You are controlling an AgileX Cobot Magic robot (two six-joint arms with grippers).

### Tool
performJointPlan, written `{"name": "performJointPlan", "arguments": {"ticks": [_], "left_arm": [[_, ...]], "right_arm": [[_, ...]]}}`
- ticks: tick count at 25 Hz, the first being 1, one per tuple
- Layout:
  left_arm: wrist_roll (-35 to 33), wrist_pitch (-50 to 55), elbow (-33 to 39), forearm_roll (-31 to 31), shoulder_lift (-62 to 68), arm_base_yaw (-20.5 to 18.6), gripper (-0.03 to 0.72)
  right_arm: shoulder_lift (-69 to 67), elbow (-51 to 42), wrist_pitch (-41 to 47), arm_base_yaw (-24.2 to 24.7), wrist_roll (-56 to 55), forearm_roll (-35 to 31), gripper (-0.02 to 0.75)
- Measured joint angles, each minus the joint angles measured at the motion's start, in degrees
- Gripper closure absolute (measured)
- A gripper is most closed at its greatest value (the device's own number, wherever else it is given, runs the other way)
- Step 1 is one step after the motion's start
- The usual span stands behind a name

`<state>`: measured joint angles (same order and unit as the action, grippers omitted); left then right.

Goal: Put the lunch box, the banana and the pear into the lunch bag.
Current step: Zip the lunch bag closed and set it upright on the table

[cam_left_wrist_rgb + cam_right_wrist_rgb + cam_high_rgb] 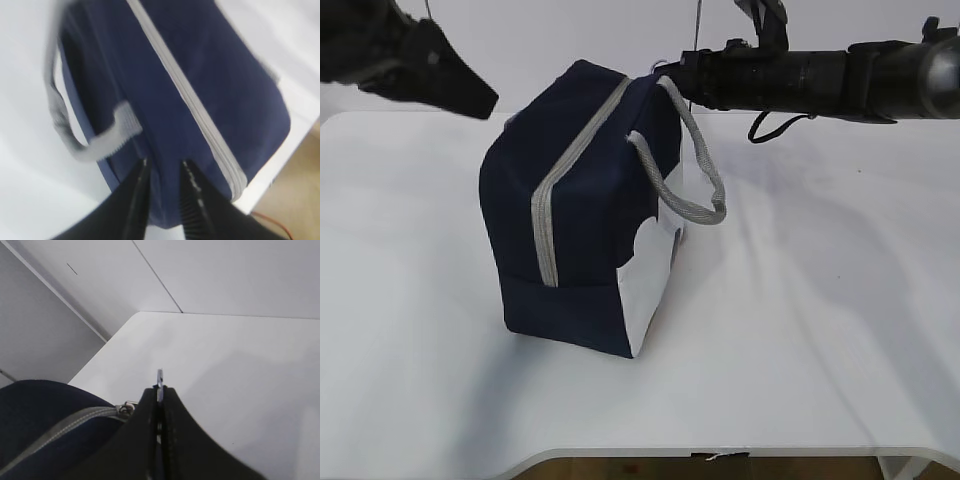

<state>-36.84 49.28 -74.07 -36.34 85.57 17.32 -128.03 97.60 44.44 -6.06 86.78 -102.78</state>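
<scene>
Item, lunch bag (585, 200): I see it standing on the white table (820, 330), navy, its grey zipper (570, 170) run shut along the top, one grey strap handle (695, 170) hanging down its right side. Item, left gripper (162, 165): my wrist view shows its fingers spread just above the bag's end. Item, right gripper (160, 390): pressed together on a thin metal ring pull (160, 377) at the zipper's far end.

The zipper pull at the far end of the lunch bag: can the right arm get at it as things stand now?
Probably yes. The right gripper is shut on a thin metal piece beside the zipper's end on the lunch bag, which looks like the zipper pull. Nothing stands between them; the zipper looks closed.
</scene>
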Motion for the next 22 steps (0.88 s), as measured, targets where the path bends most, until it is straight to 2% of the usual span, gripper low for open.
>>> {"name": "performJointPlan", "arguments": {"ticks": [3, 5, 13, 22], "left_arm": [[1.79, -0.34, -3.4, 0.0, -0.26, -1.19, 0.358], [2.65, -1.98, -4.88, -0.09, -0.26, -1.57, 0.319], [5.41, -6.16, -14.23, -4.83, 7.75, -1.7, 0.296], [6.81, -1.16, -27.85, -9.96, 22.73, -1.7, 0.295]], "right_arm": [[0.0, 0.0, 0.23, 0.0, 0.0, 0.0, 0.731], [0.0, 0.0, 0.34, 0.0, 0.0, 0.0, 0.731], [0.0, 0.0, 1.17, 0.0, 0.0, 0.0, 0.731], [0.0, 0.0, 1.6, 0.0, 0.0, 0.0, 0.731]]}}
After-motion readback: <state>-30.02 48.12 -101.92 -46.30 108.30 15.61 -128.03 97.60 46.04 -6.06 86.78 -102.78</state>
